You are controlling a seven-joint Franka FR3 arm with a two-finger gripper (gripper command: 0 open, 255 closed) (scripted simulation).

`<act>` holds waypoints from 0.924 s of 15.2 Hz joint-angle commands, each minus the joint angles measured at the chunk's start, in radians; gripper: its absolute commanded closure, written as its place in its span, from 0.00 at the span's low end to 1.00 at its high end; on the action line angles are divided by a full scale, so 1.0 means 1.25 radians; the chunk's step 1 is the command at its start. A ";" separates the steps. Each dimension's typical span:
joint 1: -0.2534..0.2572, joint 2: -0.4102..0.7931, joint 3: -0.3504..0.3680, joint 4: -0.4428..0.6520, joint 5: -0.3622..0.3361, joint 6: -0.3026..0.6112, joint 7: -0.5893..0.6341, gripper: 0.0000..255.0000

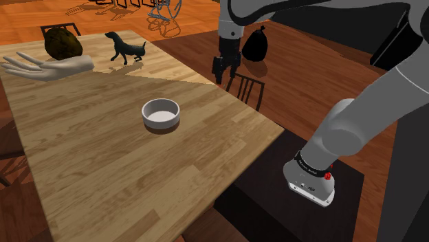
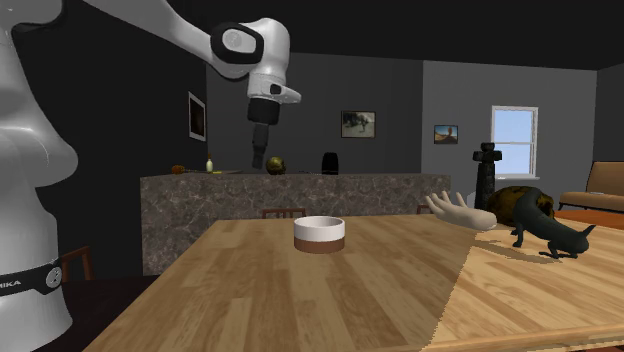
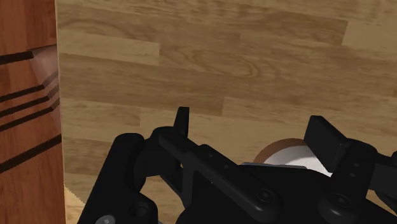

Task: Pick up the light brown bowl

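A round bowl [image 1: 161,113], white inside with a light brown lower band [image 2: 319,235], stands upright near the middle of the wooden table [image 1: 103,158]. My black gripper [image 1: 221,71] hangs well above the table's edge, off to the shoulder view's right of the bowl and apart from it. In the second exterior view the gripper [image 2: 259,160] is high up and to the left of the bowl. In the wrist view the gripper [image 3: 252,122] is open with nothing between its fingers, and part of the bowl [image 3: 287,154] shows behind the hand.
At the table's far end stand a black dog figurine [image 1: 126,47], a pale hand sculpture [image 1: 48,67] and a dark lumpy object [image 1: 63,43]. A chair back [image 1: 245,89] rises at the table edge below the gripper. A stone counter [image 2: 300,200] runs behind.
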 commanded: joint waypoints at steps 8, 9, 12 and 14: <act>0.024 0.271 0.037 0.166 -0.038 0.106 0.070 0.00; 0.028 0.302 0.039 0.189 -0.045 0.112 0.078 0.00; 0.041 0.395 0.042 0.268 -0.064 0.126 0.100 0.00; 0.051 0.459 0.042 0.327 -0.077 0.129 0.113 0.00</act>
